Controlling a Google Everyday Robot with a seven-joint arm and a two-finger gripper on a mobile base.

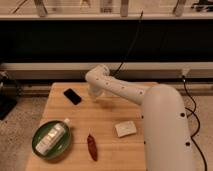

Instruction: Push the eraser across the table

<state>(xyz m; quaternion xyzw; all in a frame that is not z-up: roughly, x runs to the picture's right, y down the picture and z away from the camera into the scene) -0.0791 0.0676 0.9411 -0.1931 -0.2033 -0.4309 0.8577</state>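
Table (107, 127) fills lower centre of frame; right edge hidden behind white arm. Gripper (93, 93) sits mid-frame at the arm's end, low over the tabletop, just right of eraser (72, 96), which lies upper left on the wood, near the far edge. Whether it holds anything can't be told. Risks: skewed contact spins the eraser, or a push leftward sends it off the edge. Green plate (39, 149) with bottle (52, 138), white block (125, 128), red chili (92, 146) lower down.
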